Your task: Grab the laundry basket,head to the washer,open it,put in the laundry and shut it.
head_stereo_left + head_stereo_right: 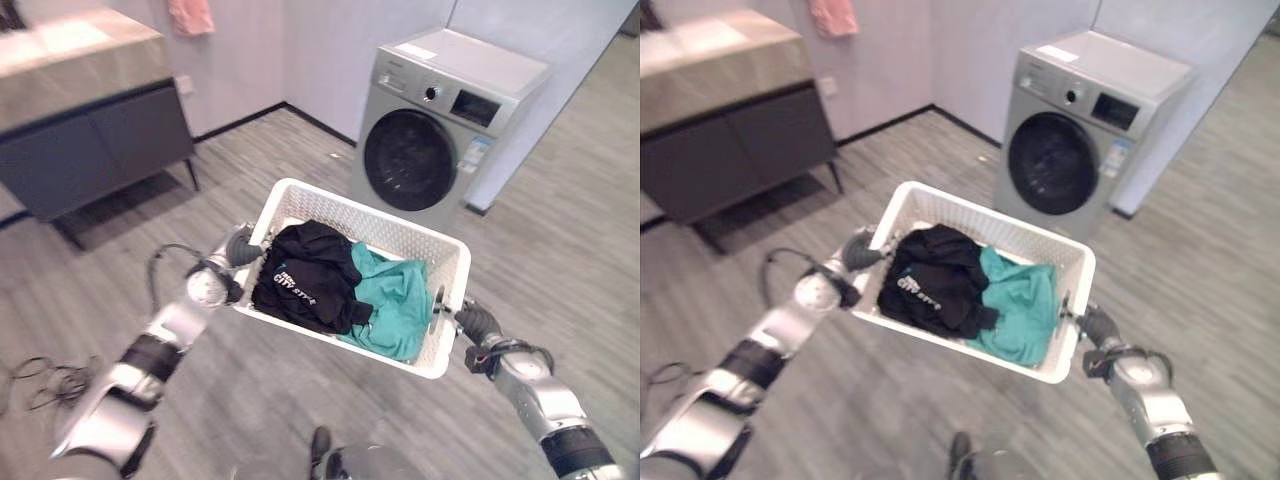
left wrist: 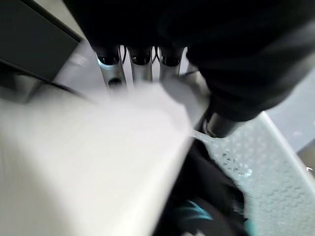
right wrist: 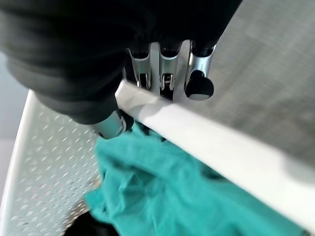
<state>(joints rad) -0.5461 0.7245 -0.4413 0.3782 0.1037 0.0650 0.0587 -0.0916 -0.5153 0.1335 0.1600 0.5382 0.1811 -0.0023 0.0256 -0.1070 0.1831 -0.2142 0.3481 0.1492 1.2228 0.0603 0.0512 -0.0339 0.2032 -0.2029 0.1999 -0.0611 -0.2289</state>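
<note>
A white perforated laundry basket (image 1: 375, 228) hangs above the floor between my two hands. My left hand (image 1: 240, 250) grips its left short end, fingers (image 2: 140, 64) curled over the rim (image 2: 98, 147). At the opposite end my right hand (image 1: 470, 318) holds on, its fingers (image 3: 167, 64) wrapped round the rim (image 3: 206, 132). Inside lie a black garment (image 1: 305, 275) and a teal garment (image 1: 395, 300). The silver-grey washer (image 1: 440, 120) stands ahead to the right against the wall, its dark round door (image 1: 410, 160) shut.
A dark cabinet with a stone top (image 1: 90, 130) stands at the left against the wall. A pink towel (image 1: 190, 15) hangs on the wall behind it. Grey wooden floor (image 1: 290, 150) stretches between the basket and the washer.
</note>
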